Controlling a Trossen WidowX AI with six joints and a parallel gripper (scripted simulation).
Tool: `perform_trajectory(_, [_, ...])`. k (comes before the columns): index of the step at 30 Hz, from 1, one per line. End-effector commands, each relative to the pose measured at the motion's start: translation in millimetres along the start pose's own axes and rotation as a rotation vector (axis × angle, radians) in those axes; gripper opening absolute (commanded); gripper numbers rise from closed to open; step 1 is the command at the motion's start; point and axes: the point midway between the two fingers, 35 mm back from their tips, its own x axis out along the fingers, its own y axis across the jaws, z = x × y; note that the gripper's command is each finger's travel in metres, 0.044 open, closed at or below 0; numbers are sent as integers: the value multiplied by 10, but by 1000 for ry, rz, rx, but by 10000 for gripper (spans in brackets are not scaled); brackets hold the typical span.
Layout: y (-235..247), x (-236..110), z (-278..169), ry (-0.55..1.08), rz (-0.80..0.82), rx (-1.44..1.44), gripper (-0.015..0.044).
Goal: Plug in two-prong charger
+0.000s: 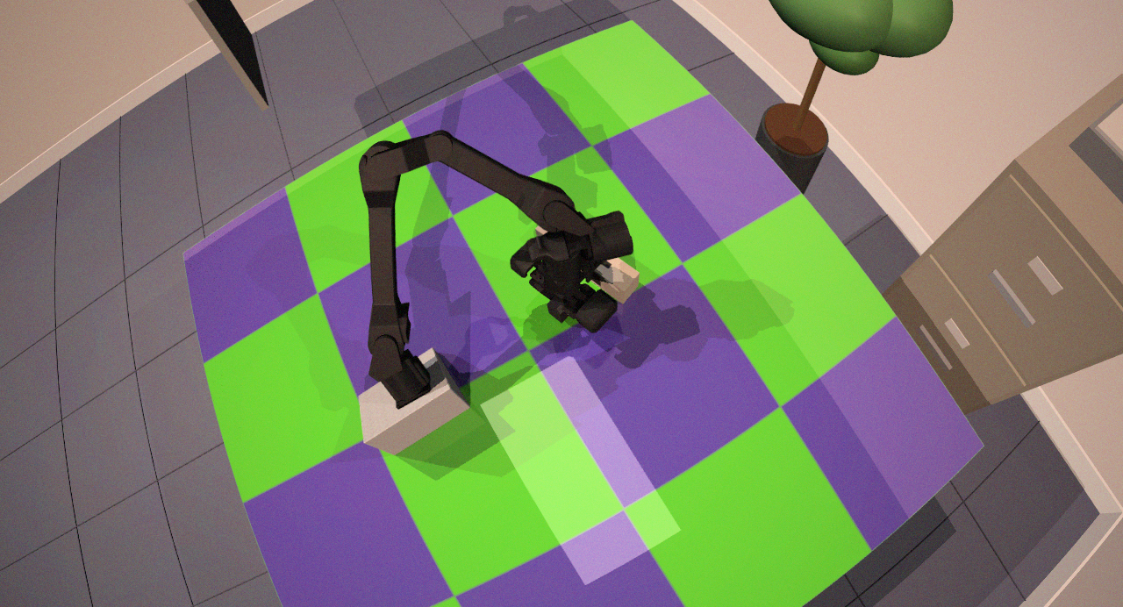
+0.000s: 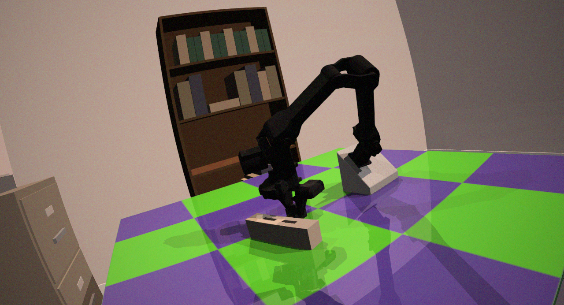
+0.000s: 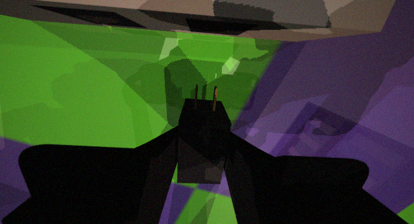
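Observation:
My gripper [image 2: 296, 211] [image 3: 201, 131] is shut on the black charger [image 3: 204, 123]. Its two thin prongs [image 3: 215, 99] point away from the fingers toward the power strip [image 1: 626, 280] [image 2: 316, 234] [image 3: 359, 18], with a gap between in the wrist view. The near face of the strip shows two dark openings there, the left opening [image 3: 100, 18] and the right opening [image 3: 223, 26]. The prongs appear nearest the right one, slightly left of its middle. In the exterior view the fingers are close behind the strip, which hides the charger. In the top view the arm covers the fingertips and most of the strip.
The arm rises from a pale wedge-shaped base [image 1: 416, 426] [image 2: 382, 183] on a green and purple checkered surface [image 1: 730, 486] [image 2: 504, 220]. A potted plant [image 1: 794, 128], a cabinet [image 1: 997, 289] [image 2: 43, 228] and a bookshelf [image 2: 220, 133] stand beyond it.

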Motion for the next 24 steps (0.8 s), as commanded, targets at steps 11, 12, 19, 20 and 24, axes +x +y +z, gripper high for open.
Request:
perform_trajectory(11, [-32,5,184,-6,0,-26,0])
perform_trajectory(12, [-33,6,195,-6,0,-27,0])
perform_trajectory(19, [-46,12,240,-7,0,-35,0])
perform_trajectory(20, [-46,12,240,-7,0,-35,0])
perform_trajectory(24, [-46,12,240,-7,0,-35,0])
